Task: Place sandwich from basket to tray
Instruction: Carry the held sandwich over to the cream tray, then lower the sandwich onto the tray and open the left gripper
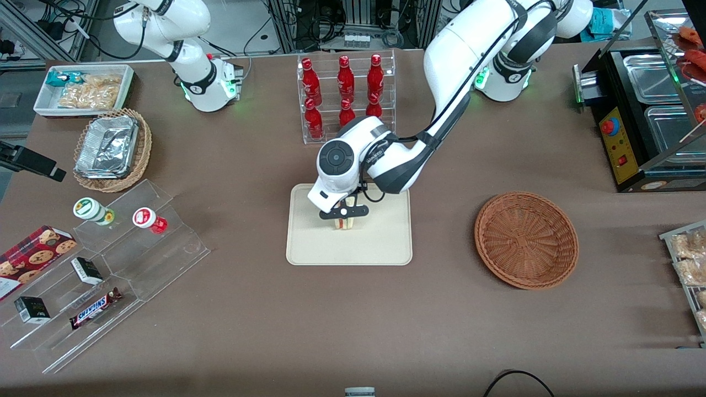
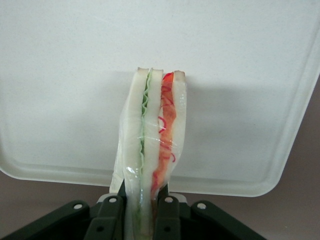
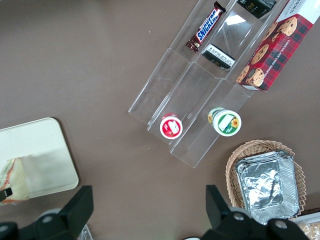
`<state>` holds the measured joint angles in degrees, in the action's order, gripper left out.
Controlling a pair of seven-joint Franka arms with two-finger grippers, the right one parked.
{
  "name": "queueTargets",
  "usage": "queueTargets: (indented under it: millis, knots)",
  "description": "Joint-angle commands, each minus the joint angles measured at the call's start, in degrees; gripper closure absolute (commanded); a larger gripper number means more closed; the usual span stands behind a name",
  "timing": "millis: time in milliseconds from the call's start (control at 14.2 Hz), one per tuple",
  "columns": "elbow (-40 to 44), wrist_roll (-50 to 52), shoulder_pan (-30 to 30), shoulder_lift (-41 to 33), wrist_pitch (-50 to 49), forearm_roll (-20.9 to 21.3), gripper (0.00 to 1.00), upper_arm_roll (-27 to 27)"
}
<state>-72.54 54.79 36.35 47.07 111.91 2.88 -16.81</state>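
One sandwich (image 1: 346, 223), wrapped in clear film, is pinched between the fingers of the left arm's gripper (image 1: 344, 219), which sits over the cream tray (image 1: 386, 242) in the centre of the front view. The wrist camera shows the sandwich (image 2: 152, 150) standing on edge, white bread outside, green and red filling showing, with the black fingers (image 2: 111, 212) closed narrowly on either side of it and the tray (image 2: 60, 100) directly underneath. Whether the sandwich already touches the tray surface cannot be told. The round reddish-brown basket (image 1: 527, 240), at centre right of the front view, lies well apart from the tray and holds nothing. Judging from this, the carry is done; what remains is to lower if needed, release the sandwich, and lift the arm away.
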Motion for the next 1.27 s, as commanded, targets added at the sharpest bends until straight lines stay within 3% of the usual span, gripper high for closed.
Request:
queueTargets:
  millis: [0, 141, 211, 282, 352, 493, 845, 1056, 1197]
  knots:
    - [1.6, 0.8, 0.2, 0.5, -0.4, 1.0, 0.74, 0.9]
    - [1.3, 0.7, -0.2, 0.7, -0.3, 0.9, 0.71, 1.0]
    - [0.6, 0.8, -0.6, 0.7, -0.2, 0.7, 0.62, 1.1]
    - [0.5, 1.0, -0.8, 0.7, -0.2, 0.7, 0.43, 1.1]
    - [0.5, 1.1, -0.9, 0.7, -0.2, 0.7, 0.38, 1.1]
    - [0.6, 0.5, -1.4, 0.6, -0.1, 1.0, 0.0, 1.1]
    - [0.4, 0.3, -2.5, -6.4, -1.6, 0.7, 0.0, 5.6]
    - [-0.8, -2.3, -7.9, -14.6, -12.9, 1.1, 0.0, 5.6]
    - [-2.9, -12.2, -13.7, -21.0, -21.7, 0.9, 0.0, 5.6]
